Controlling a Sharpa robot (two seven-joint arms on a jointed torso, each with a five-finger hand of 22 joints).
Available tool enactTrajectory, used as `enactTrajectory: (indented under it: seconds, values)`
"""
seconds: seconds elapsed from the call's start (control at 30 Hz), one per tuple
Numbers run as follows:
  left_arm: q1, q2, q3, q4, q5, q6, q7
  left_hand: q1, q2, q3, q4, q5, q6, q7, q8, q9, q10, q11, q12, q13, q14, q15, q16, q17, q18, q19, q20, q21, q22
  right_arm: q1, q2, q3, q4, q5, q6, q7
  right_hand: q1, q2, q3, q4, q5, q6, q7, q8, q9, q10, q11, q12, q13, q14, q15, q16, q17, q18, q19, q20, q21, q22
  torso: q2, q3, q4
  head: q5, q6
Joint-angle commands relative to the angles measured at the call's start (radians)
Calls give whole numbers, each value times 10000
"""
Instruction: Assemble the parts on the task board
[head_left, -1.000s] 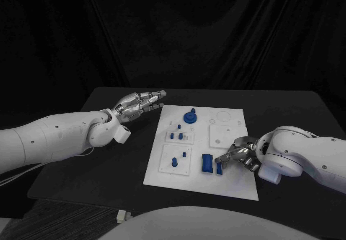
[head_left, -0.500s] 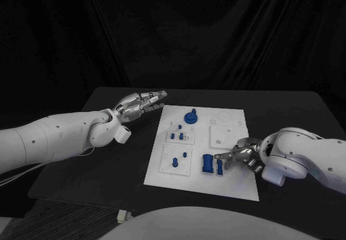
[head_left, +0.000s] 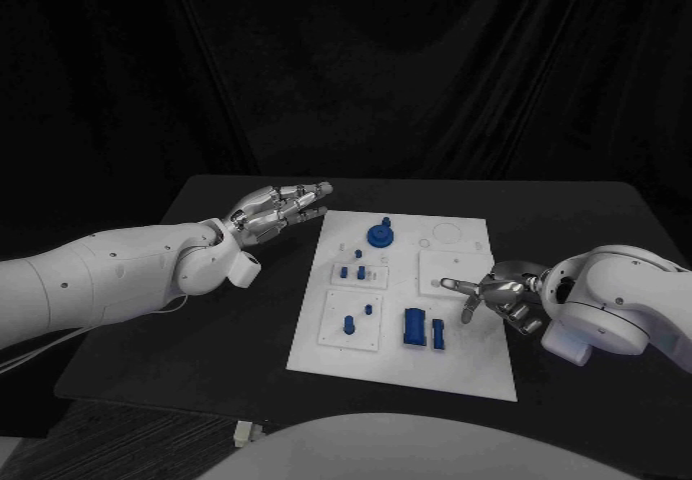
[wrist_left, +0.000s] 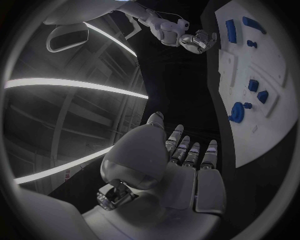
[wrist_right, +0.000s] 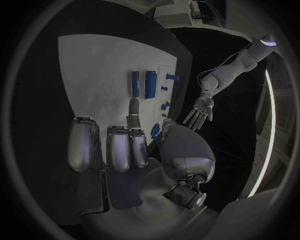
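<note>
Black curtains close off the room behind a black table (head_left: 216, 300), and the white task board (head_left: 462, 360) lies at its middle. From the head view, the right hand (head_left: 498, 295) sits at the board's right edge, fingers mostly curled in with 1 pointing inward over the board, and nothing in its grasp. A second ago it was lower and nearer the 2 upright blue parts (head_left: 423, 330) near the board's front edge, its fingertips just beside them; it has since pulled back and upward from them. Those 2 parts stand where they stood, so I judge the hand has let them be or finished a touch there, and that no part is being carried. The left hand (head_left: 277, 210) hovers off the board's far left corner, fingers straight and together, empty, unmoved. A round blue part (head_left: 381, 235) stands near the board's far edge, and smaller blue parts (head_left: 355, 271) sit left of the board's middle.

From the left wrist view, the left hand (wrist_left: 181, 165) is flat and holds nothing; the board (wrist_left: 275, 120) lies beyond it, with the right hand (wrist_left: 199, 41) at its far side.

From the right wrist view, the right hand (wrist_right: 119, 145) hangs above the board (wrist_right: 94, 65), 1 finger extended toward the 2 tall blue parts (wrist_right: 144, 84), apart from them.
</note>
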Motion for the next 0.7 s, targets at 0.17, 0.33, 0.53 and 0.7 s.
enactTrajectory:
  seconds: [0.17,0.33,0.53,0.7]
  values:
    - [-12,14,10,30,72,29,191,122,13,10,-76,49,68,61,79,16,100,6,76,20,68,-8,12,12,202,49,44,42,7,26,-282,-4,264,323,-1042,1687,-106,390,-520,-7,21,-8,17,-156,-262,1063,-26,25,2635,738,-18,-58,872,72,154,4,-114,1916,0,0,-2,10,2]
    - [-14,29,10,69,72,-97,288,50,-12,-38,-23,19,70,54,92,15,123,-1,87,23,47,-55,3,5,202,35,-2,30,-41,-16,-534,-5,273,778,-2063,3735,370,911,-1517,38,235,-249,190,-522,-935,-327,120,-2243,585,-754,51,-3910,-5040,981,-1992,201,-5513,-84,2,0,0,-31,2]
    - [-14,42,9,125,72,-330,561,-172,-47,-210,357,-239,-151,-113,59,-15,-28,-144,-54,-37,-32,-238,-27,-23,199,13,-183,15,-114,-105,-743,-6,176,2740,-2447,6193,1198,1150,-2301,-44,25,-995,1009,-961,-1757,-5074,1163,-10056,-5813,-3825,1374,-9775,-9268,1134,-4664,1171,-10582,-3202,-6,-2,-5,-100,2]
    - [-16,117,9,116,72,-512,839,-461,2,-386,508,-496,-557,-382,-72,-59,-219,-301,-218,-81,-58,-387,-38,-33,190,-40,-329,-18,-260,-317,-807,-6,-4,4126,-2284,8090,1543,1260,-2768,-28,-383,-2326,882,-1525,-2731,-8411,2779,-12836,-8706,-8029,3112,-12516,-11093,525,-7912,2330,-12860,-5719,-6,1,2,-87,2]
